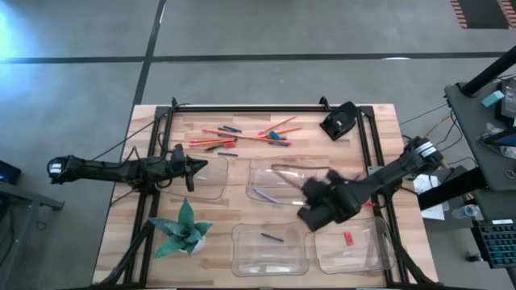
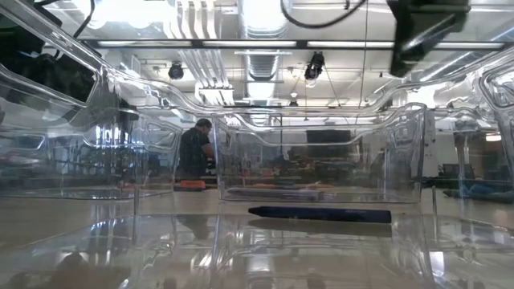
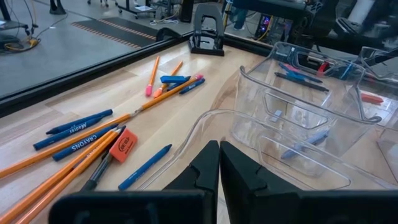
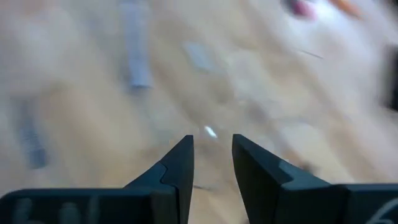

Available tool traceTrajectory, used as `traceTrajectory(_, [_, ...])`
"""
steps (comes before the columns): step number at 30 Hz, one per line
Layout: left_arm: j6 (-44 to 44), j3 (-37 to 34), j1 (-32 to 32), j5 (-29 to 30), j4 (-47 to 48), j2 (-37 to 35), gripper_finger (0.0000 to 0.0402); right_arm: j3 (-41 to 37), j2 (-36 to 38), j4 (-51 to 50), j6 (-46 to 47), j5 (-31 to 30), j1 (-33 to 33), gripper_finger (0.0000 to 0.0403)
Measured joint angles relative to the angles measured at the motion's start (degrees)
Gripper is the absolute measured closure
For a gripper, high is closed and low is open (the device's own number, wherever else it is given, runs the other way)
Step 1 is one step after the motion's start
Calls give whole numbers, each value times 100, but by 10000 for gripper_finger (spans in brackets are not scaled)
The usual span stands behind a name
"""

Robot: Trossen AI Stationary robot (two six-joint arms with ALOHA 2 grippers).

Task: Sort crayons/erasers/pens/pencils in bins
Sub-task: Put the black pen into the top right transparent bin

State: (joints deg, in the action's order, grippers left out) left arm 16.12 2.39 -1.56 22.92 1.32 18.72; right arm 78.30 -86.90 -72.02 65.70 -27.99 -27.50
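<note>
Four bins sit on the table (image 1: 145,121): one left-centre (image 1: 211,179), one in the middle (image 1: 278,179), and two along the near edge, near-centre (image 1: 270,250) and near-right (image 1: 355,246). The near-centre bin holds one dark stick (image 1: 272,237); the near-right bin holds one red eraser (image 1: 349,238); the middle bin holds at least one pale stick, and the rest of it is hidden under the right arm. Loose items lie in one scatter (image 1: 246,134) on the far half of the table: several orange pencils (image 3: 59,168), about five blue crayons (image 3: 74,132), one red eraser (image 3: 123,145) touching the pencils, and a few more short sticks farther off; an exact count cannot be made out. A green paper plant (image 1: 184,228) stands at the near left corner, and a black fixture (image 1: 339,121) sits near the far right corner. The left gripper (image 1: 193,169) hovers over the left bin, its fingers (image 3: 205,171) pressed together and empty. The right gripper (image 1: 310,193) hangs over the middle bin's right side, its fingers (image 4: 180,165) a little apart with nothing between them. Bare table lies between the scatter and the bins, and along the left edge beyond the plant. The two near bins almost touch. A person (image 2: 195,148) stands in the room beyond.
</note>
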Motion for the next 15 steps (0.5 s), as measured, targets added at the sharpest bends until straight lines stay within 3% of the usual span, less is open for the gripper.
traceTrajectory(6, [-1,-2,-1,-1,0,4,402,-553,319,-1163,1538,-7,6,307])
traceTrajectory(15, [-2,-1,1,-1,0,37,402,-2032,1241,-527,2230,906,280,329])
